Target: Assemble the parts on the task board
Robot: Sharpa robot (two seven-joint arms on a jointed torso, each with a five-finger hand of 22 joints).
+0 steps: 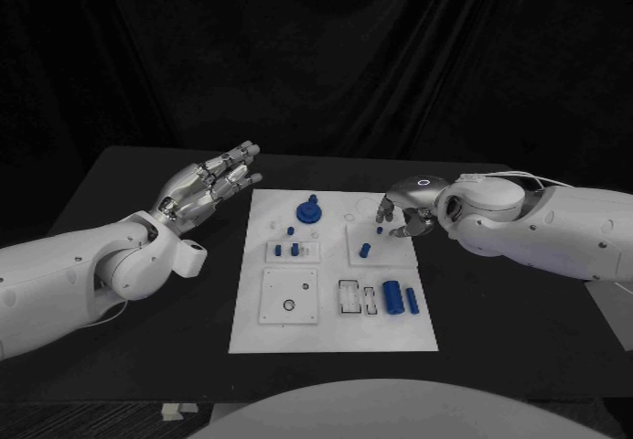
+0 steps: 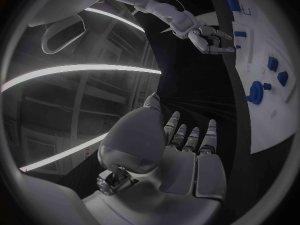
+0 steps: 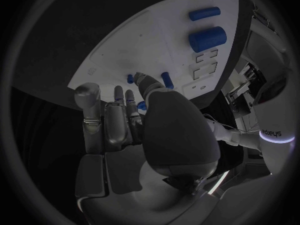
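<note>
- Right hand (image 1: pixel 405 218) hovers fingers-down over the board (image 1: pixel 330 334), pegs (image 1: pixel 368 247) just beneath; whether it holds anything, can't tell.
- Left hand (image 1: pixel 209 186) spread wide beside the board, holding nothing.
- Two cylinders (image 1: pixel 400 297) lie nearer the robot.

Black table (image 1: pixel 107 208) w/ white task board (image 1: pixel 330 329) lying flat at centre.

A robot test lab: a black worktop (image 1: pixel 145 274) stands against black curtains (image 1: pixel 316 73) on the far side, long strip lights (image 2: pixel 75 75) run overhead, and a white practice board (image 1: pixel 330 329) lies in the middle.
</note>
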